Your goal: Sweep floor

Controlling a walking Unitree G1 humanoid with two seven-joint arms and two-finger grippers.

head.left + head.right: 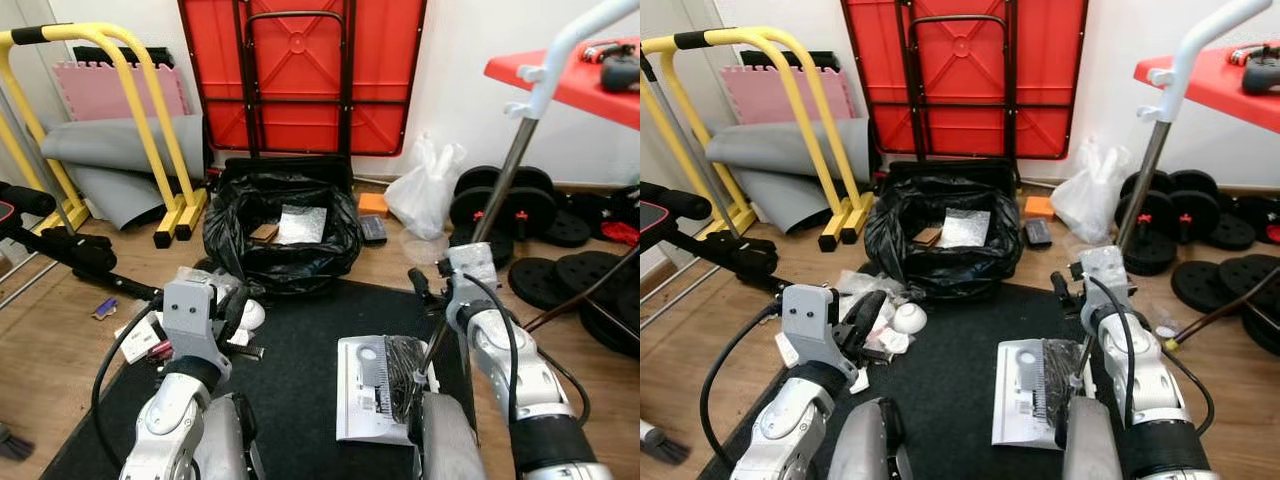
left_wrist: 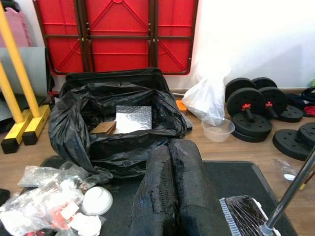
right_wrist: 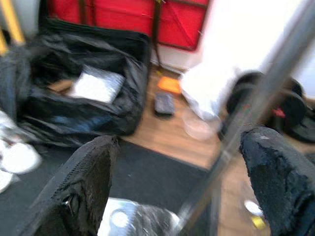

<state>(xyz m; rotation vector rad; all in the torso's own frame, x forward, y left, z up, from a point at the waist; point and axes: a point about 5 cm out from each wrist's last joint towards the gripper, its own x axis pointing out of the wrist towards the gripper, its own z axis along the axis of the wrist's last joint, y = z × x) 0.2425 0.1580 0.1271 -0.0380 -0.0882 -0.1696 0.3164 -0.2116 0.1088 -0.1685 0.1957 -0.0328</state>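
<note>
A red folded table (image 1: 300, 75) leans on the wall between black weight plates (image 1: 505, 205) and yellow bars (image 1: 140, 110).

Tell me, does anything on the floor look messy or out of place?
Yes. A heap of plastic wrappers lies loose on the black mat, beside the trash bag rather than in it, near the left end effector.
</note>
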